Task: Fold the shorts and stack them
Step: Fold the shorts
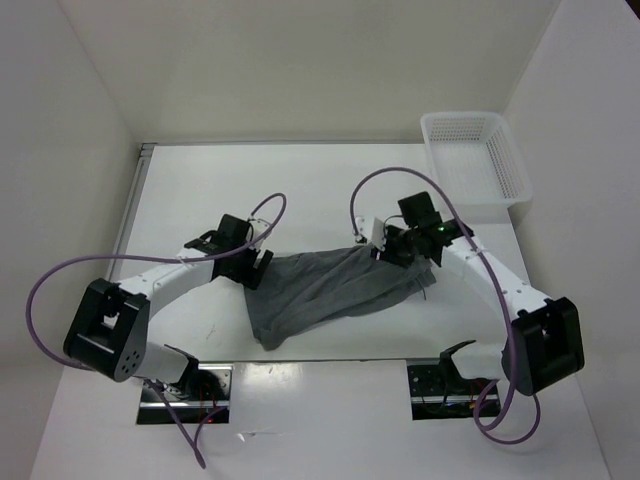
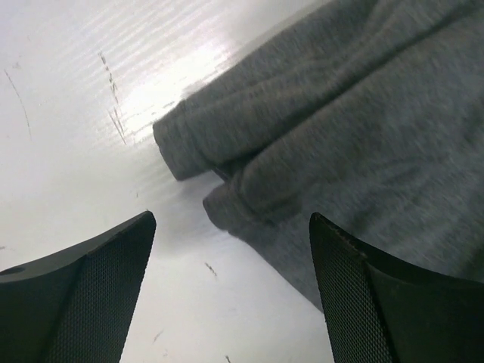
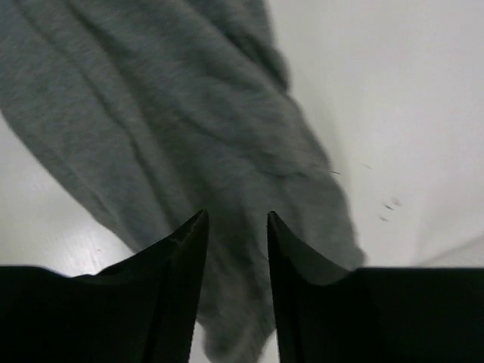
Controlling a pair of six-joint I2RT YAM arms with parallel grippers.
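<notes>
**2 arms flank 1 pair of grey shorts**

2 arm bases sit at the near edge of the white counter (image 1: 250,190). The left arm (image 1: 160,275) reaches in from the near left. Its jaws stand wide apart at the left end of the shorts (image 1: 330,290) and grip nothing. In the left wrist view, bare counter shows between the 2 black fingers (image 2: 83,295). 2 rolled edges of the cloth lie just ahead, and the right-hand finger hangs over grey fabric.

The right arm (image 1: 500,285) reaches in from the near right. Its jaws hang above the far right end of the shorts, parted by a narrow gap with nothing pinched between the tips. Grey cloth shows blurred below them.

The shorts lie crumpled on the middle of the counter, between both arms. They stretch on a slant from the near left up to the far right, with long creases running along them.

Farther back, at the far right corner, a white mesh basket (image 1: 475,165) stands well apart from the shorts.
</notes>
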